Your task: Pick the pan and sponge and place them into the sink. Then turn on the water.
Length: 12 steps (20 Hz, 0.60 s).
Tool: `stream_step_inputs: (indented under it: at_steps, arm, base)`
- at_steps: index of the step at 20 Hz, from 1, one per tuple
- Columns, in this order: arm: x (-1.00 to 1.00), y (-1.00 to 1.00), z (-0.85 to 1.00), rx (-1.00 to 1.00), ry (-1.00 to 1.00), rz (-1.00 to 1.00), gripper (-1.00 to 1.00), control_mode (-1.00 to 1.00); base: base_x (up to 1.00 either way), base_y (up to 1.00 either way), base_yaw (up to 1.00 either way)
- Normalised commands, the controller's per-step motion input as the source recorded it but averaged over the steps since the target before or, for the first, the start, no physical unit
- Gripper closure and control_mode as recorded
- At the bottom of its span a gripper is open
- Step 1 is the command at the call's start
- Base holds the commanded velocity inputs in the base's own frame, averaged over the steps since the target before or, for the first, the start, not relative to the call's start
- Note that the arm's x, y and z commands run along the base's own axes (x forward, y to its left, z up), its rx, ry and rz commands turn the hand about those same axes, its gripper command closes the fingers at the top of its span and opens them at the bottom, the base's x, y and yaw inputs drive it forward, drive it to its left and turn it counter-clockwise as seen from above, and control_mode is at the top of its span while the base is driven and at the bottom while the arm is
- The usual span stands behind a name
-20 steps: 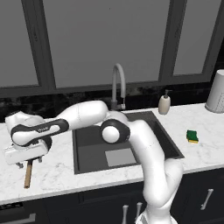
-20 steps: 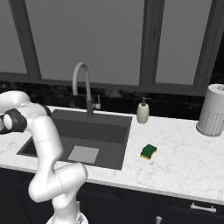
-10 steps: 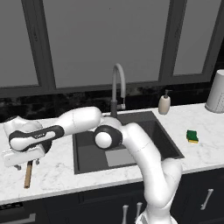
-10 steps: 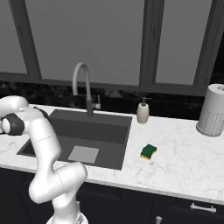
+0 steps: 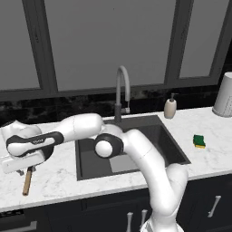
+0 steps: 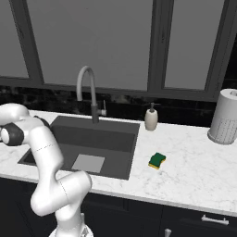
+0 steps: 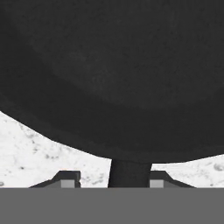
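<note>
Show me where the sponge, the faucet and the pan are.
sponge (image 6: 157, 160), right base view, its green top.
faucet (image 5: 122, 88), left base view, its arched neck.
pan (image 7: 113, 74), hand view, its black inside.

The black pan (image 7: 118, 74) is held in my gripper left of the sink (image 5: 172, 136), its wooden handle (image 5: 27, 180) pointing toward the front edge. The green-topped sponge (image 6: 157, 160) lies right of the dry sink.

Sponge (image 5: 199, 141) right of sink (image 5: 167, 136) — apart

Two rear base views over the same sink (image 5: 136, 136), hand view close above pan (image 7: 113, 78).
</note>
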Motion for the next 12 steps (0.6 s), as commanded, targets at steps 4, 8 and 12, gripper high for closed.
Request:
stream_step_inputs:
  at_steps: [4,8,12]
  arm:
    - [0.0,0.0,-0.08,0.0,0.0,0.0,1.0,-1.0]
    - [0.0,-0.01,-0.45,0.0,-0.01,0.0,1.0,-1.0]
    - [0.0,-0.09,-0.38,0.03,-0.07,0.0,1.0,-1.0]
  base:
    - [0.0,0.0,0.0]
    - [0.0,0.0,0.0]
    - [0.0,0.0,0.0]
